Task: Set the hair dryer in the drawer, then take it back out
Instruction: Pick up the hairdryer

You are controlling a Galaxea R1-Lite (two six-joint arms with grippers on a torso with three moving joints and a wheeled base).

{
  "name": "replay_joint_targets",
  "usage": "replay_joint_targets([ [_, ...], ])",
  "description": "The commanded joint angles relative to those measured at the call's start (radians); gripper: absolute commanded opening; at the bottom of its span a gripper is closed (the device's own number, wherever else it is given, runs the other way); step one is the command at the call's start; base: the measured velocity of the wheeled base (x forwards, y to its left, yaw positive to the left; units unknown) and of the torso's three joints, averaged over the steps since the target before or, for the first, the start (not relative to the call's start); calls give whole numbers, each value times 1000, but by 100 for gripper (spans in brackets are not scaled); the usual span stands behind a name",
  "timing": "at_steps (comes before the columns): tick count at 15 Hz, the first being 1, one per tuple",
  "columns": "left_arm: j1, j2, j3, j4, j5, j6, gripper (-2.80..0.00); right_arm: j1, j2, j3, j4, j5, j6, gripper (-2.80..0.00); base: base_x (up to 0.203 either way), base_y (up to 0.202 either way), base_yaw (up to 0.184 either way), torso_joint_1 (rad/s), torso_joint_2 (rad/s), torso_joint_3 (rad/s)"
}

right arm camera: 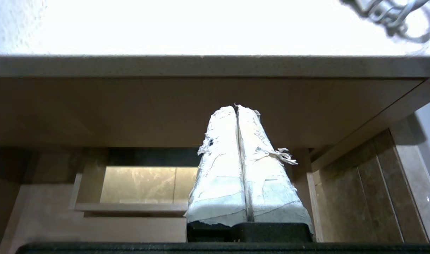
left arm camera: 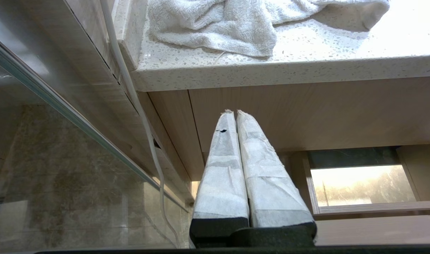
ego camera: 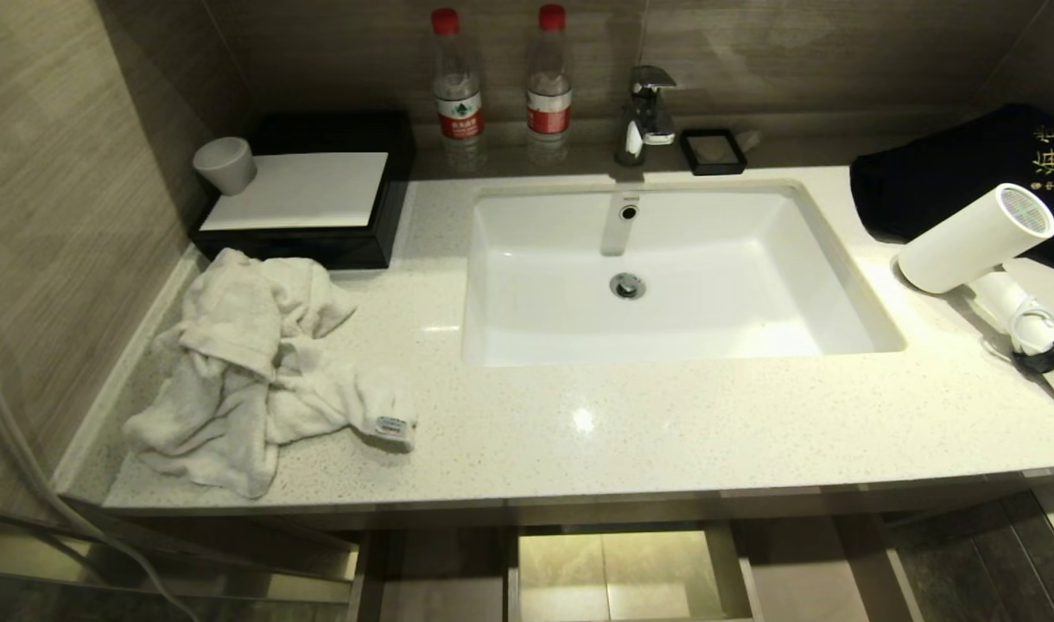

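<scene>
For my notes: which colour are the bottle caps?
Red, on both bottle caps; head view shows them best.

Drawer (ego camera: pixel 441 579) open w/ bare floor; boxed cutout (ego camera: pixel 622 574) blocks mid-back. Counter edge (ego camera: pixel 579 501) overhangs it. Towel (ego camera: pixel 259 363) crowds counter's left; front strip free.

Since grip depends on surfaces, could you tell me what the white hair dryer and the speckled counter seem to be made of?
The white hair dryer: likely smooth matte plastic, evenly white with soft highlights. The speckled counter: polished stone or composite, fine flecks and a glossy light reflection.

Left gripper (left arm camera: pixel 235 112), right gripper (right arm camera: pixel 235 107): both closed, empty.
</scene>
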State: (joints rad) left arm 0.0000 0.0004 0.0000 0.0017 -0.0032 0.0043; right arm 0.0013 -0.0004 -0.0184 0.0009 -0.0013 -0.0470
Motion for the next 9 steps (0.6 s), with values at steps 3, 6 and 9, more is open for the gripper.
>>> replay_joint_targets([
  [3,0,1,2,0,0,0,-280,1,71,-316,210,-30,3,-280,0,0,0,0,0,0],
  [6,0,1,1,0,0,0,-280,39,321,-572,417,-146,-2,-280,0,0,0,0,0,0],
  [9,0,0,0,0,0,0,-280,63,591,-686,476,-308,-18,-280,0,0,0,0,0,0],
])
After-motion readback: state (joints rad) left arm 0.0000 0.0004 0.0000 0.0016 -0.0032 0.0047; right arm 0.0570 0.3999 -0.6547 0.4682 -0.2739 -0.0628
